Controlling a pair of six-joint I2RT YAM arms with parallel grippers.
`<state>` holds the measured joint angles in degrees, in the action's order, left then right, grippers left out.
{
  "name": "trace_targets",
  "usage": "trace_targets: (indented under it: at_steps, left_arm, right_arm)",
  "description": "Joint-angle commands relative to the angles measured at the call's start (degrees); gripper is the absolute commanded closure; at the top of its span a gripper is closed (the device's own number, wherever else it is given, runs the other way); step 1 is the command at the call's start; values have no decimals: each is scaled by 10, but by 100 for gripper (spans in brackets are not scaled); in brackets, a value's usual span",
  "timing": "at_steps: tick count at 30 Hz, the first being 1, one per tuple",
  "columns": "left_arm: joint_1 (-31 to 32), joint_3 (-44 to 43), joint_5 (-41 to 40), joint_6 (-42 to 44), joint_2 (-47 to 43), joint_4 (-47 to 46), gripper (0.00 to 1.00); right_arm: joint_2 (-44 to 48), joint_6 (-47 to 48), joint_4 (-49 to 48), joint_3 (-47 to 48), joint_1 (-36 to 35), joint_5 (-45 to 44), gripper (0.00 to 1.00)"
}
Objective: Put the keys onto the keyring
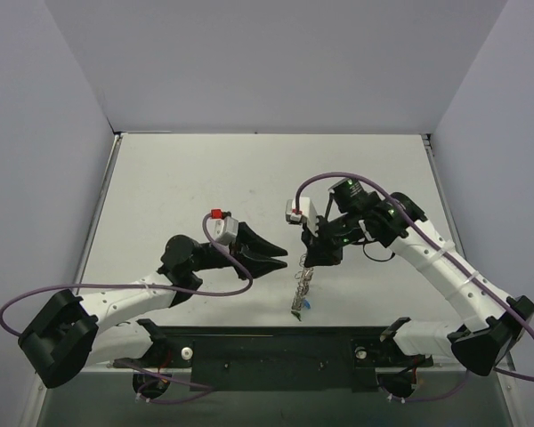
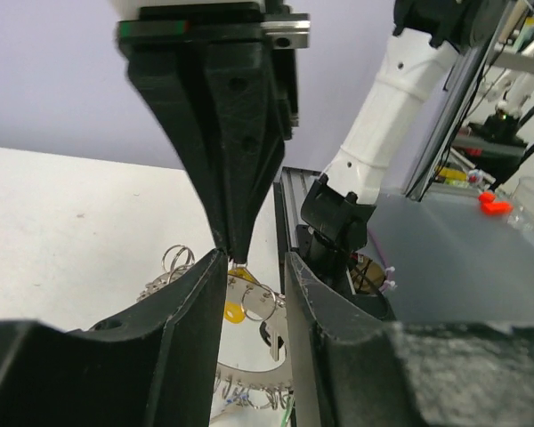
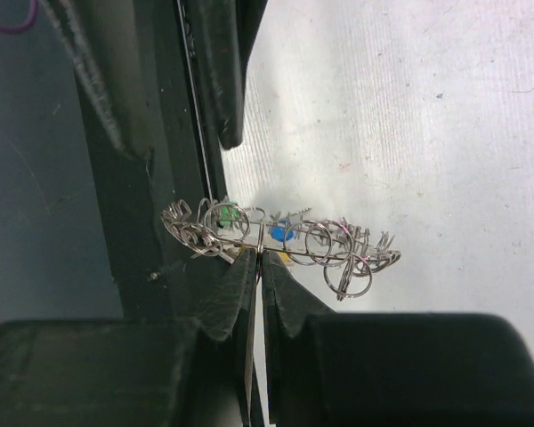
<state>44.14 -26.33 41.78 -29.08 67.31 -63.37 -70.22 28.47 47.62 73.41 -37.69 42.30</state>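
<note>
The pale desk [image 1: 205, 169] is scuffed with small dark specks; a black rail [image 1: 276, 342] runs along its near edge.

The table [image 1: 205, 178] is evenly and brightly lit from above in the overhead view, with only soft shadows cast beneath the arms [image 1: 133, 298]. In both wrist views the near fingers [image 2: 187, 347] are rendered dark and blurred, and a patch of glare is seen on the table beside the keyring [image 3: 240, 239]

The left arm [image 1: 133, 298] stretched in low from the near left, the left gripper [image 1: 280, 261] pointing right, jaws parted. The right arm [image 1: 436, 258] arched in from the near right, the right gripper [image 1: 310, 263] pointing down, pinched tight on the keyring [image 3: 285, 238].
</note>
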Motion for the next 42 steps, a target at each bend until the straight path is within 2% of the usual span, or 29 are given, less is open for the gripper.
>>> trace_targets:
  at_steps: [1,6,10,14,42]
  left_arm:
    - [27,-14,0,119,-22,58,58]
    - [45,-14,20,158,-11,53,59]
    - [51,-21,-3,195,-21,98,66]
    - [59,-29,-15,222,-23,141,68]
    - [76,-46,-19,243,-5,177,75]
  right_arm:
    - [-21,58,68,39,-18,-11,100]
    - [-34,76,74,52,-42,-23,100]
    - [-42,80,74,62,-55,-24,100]
    - [-52,81,71,73,-66,-25,100]
    - [-68,57,49,86,-85,-18,100]
